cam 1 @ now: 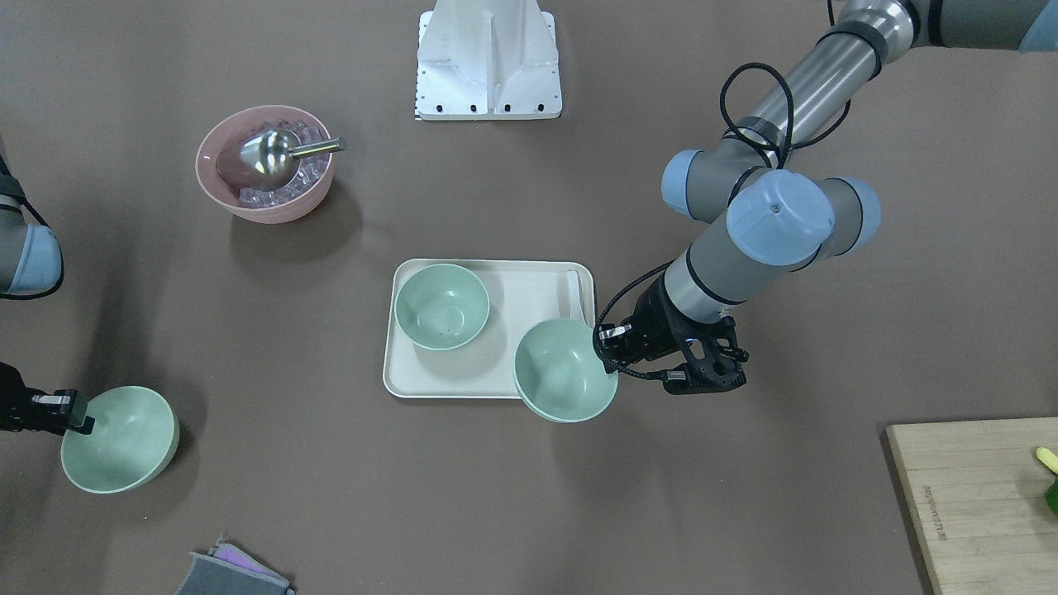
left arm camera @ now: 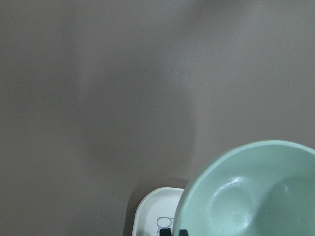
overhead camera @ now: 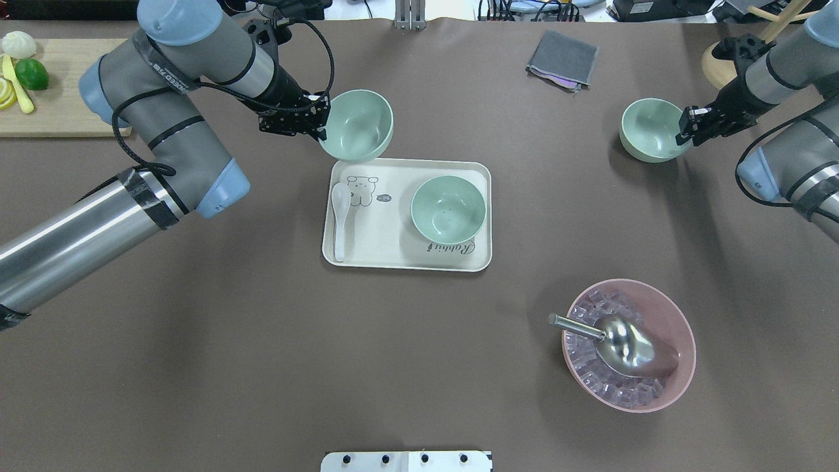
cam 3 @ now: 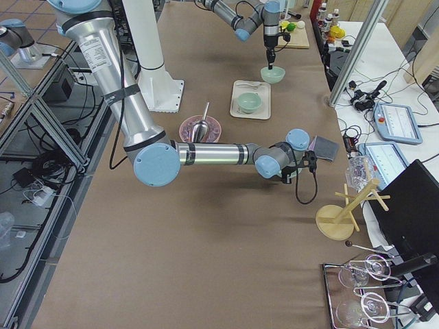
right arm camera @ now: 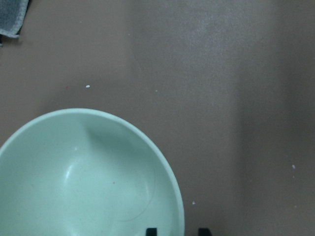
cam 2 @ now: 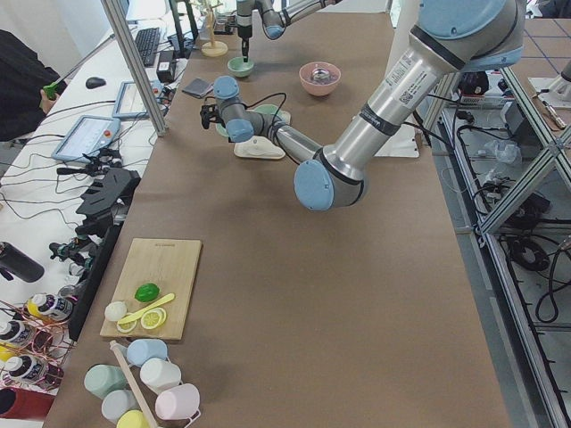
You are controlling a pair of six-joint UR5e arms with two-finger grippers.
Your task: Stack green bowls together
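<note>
One green bowl (overhead camera: 449,208) stands on the cream tray (overhead camera: 393,246), at its right side. My left gripper (overhead camera: 321,128) is shut on the rim of a second green bowl (overhead camera: 359,124) and holds it raised over the tray's far left corner; this bowl also shows in the front view (cam 1: 564,370). A third green bowl (overhead camera: 651,129) is at the far right of the table. My right gripper (overhead camera: 685,128) is at that bowl's rim, one finger inside and one outside, with a visible gap to the rim in the right wrist view (right arm camera: 98,187).
A white spoon (overhead camera: 339,216) lies on the tray's left side. A pink bowl (overhead camera: 682,341) with ice cubes and a metal scoop stands near right. A grey cloth (overhead camera: 562,60) lies at the far side. A wooden board (overhead camera: 59,111) with lime and lemon is far left.
</note>
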